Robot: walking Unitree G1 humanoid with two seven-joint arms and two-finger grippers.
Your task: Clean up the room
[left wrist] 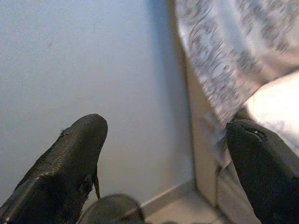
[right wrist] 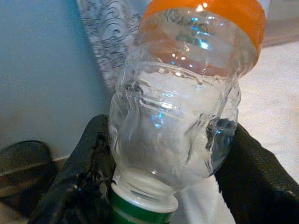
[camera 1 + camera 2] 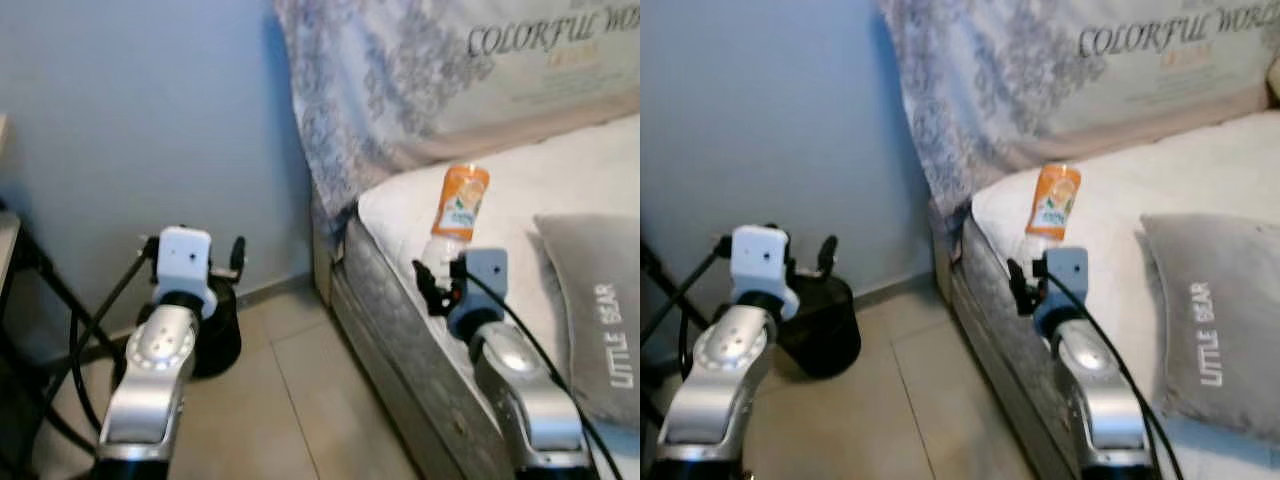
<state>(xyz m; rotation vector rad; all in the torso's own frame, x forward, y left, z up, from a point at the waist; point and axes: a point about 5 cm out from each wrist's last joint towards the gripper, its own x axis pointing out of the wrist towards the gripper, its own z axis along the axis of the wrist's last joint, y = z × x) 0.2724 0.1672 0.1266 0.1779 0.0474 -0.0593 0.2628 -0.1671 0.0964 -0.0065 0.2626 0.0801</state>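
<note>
My right gripper is shut on a clear, crumpled plastic bottle with an orange label, held over the corner of the bed. In the right wrist view the bottle sits between the two black fingers, its green cap end towards the wrist. Off to the left, my left gripper stands open with nothing in it, raised over a black waste bin on the floor by the blue wall.
The bed's mattress fills the right side, with a grey "LITTLE BEAR" pillow and a large printed cloth draped over the headboard. Black furniture legs and cables stand at the far left. Tiled floor lies between bin and bed.
</note>
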